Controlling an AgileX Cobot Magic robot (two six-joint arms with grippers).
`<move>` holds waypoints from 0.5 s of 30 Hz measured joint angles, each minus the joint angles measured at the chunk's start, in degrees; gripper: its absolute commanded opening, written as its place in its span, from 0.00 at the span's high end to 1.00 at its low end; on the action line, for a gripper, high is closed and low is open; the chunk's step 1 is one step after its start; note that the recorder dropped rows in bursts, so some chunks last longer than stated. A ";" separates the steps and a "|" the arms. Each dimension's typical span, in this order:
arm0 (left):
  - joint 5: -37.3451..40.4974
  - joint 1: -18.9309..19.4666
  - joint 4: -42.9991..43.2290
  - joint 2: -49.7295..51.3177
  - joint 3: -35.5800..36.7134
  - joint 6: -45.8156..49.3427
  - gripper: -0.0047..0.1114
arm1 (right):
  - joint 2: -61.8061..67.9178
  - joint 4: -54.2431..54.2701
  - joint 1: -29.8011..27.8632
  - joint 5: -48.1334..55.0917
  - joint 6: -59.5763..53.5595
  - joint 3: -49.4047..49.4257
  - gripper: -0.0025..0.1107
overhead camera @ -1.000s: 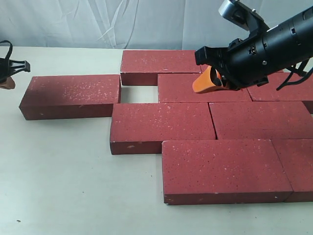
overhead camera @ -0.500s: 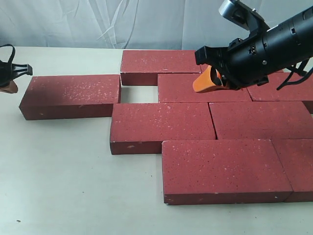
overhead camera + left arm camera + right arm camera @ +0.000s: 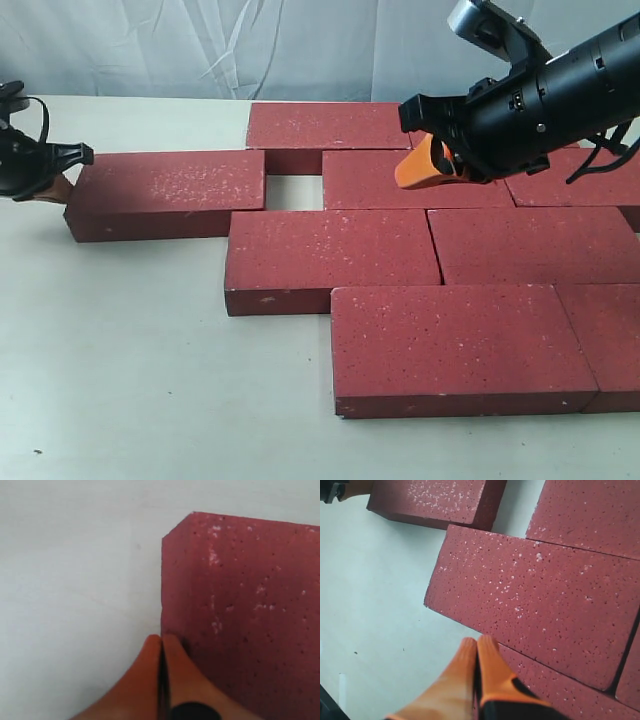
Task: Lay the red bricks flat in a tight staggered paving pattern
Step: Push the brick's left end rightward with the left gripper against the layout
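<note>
Left jaws, pressed together, butt the loose brick (image 3: 165, 190), likely to shove it into the paving (image 3: 330, 255). Right jaws hover closed.

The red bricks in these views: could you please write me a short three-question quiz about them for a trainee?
1. True or false: the left gripper is shut, its tips against the end of the leftmost brick.
2. Multiple choice: the right gripper is A) clamped on a brick; B) shut and empty; C) wide open.
3. Fill in: between the leftmost brick and the second-row brick, a gap shows bare ___.
Key: 1 true; 2 B; 3 table.
</note>
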 measured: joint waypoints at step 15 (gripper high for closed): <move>-0.86 -3.57 -2.40 0.04 0.00 5.02 0.96 | 0.00 -0.13 0.00 0.00 0.00 0.00 0.98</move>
